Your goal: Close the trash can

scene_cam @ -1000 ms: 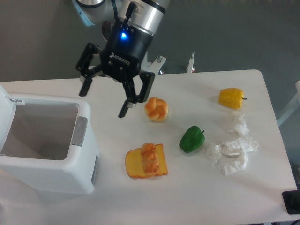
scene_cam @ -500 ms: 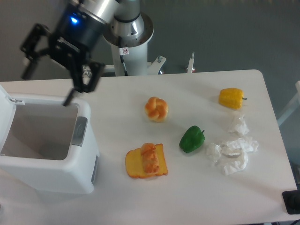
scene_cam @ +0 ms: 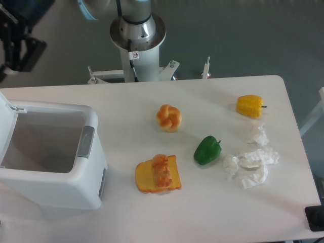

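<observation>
The trash can [scene_cam: 61,190] is a big white bin at the table's left front. It stands open, and its dim inside shows nothing in it. Its white lid [scene_cam: 5,109] is swung up at the left frame edge. The grey latch tab [scene_cam: 87,142] sits on its right wall. My gripper [scene_cam: 6,55] is at the top left corner, above and behind the bin and clear of it. It is mostly cut off by the frame. Its fingers are out of view, splayed wide, with nothing in them.
On the table lie a bread bun [scene_cam: 168,117], toast with a topping [scene_cam: 157,173], a green pepper [scene_cam: 207,150], a yellow pepper [scene_cam: 250,106] and crumpled white tissues [scene_cam: 251,164]. The arm's base [scene_cam: 137,40] stands behind the table's back edge.
My gripper has swept from above the table's middle to the left and up, past the bin's back right corner, to the frame's top left corner. Nothing on the table moved.
</observation>
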### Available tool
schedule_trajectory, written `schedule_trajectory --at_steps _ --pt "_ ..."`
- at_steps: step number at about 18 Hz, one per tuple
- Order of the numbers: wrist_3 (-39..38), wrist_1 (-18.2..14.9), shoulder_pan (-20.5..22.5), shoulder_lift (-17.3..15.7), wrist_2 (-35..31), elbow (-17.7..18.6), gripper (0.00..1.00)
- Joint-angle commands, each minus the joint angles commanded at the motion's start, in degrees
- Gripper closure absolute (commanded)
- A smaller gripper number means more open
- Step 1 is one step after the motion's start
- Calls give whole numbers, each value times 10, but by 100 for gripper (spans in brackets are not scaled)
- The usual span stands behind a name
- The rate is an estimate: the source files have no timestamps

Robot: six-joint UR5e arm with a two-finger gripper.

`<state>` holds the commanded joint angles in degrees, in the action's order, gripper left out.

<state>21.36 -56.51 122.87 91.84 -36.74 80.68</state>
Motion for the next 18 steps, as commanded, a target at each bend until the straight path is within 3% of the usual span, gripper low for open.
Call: schedule_trajectory --at_steps 11,18 --pt "-4 0 -47 11 47 4 0" --pt "-4 0 -84 62 53 -11 0"
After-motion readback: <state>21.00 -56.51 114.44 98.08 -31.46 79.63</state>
